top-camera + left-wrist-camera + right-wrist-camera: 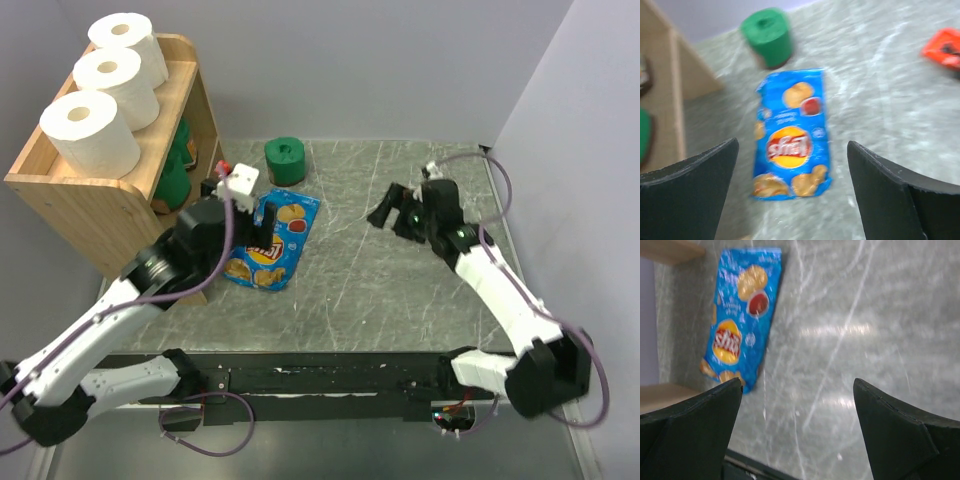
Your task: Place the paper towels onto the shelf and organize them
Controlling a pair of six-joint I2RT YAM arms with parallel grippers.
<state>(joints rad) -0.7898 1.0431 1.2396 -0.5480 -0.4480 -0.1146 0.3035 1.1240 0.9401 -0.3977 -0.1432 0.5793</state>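
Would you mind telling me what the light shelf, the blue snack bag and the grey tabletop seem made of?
Light tan shelf: wood, matte, with faint grain lines. Blue snack bag: thin printed plastic film, probably; glossy and crinkled. Grey tabletop: marble-look, white-veined, shiny with glare; stone or laminate, unclear.

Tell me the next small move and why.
Probably move the right gripper across to the green roll on the table. Its jaws are open and empty, the roll stands just past the chip bag, and the three white rolls already sit on the shelf.

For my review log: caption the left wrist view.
Open left end effector facing chip bag; green roll beyond, shelf at left.
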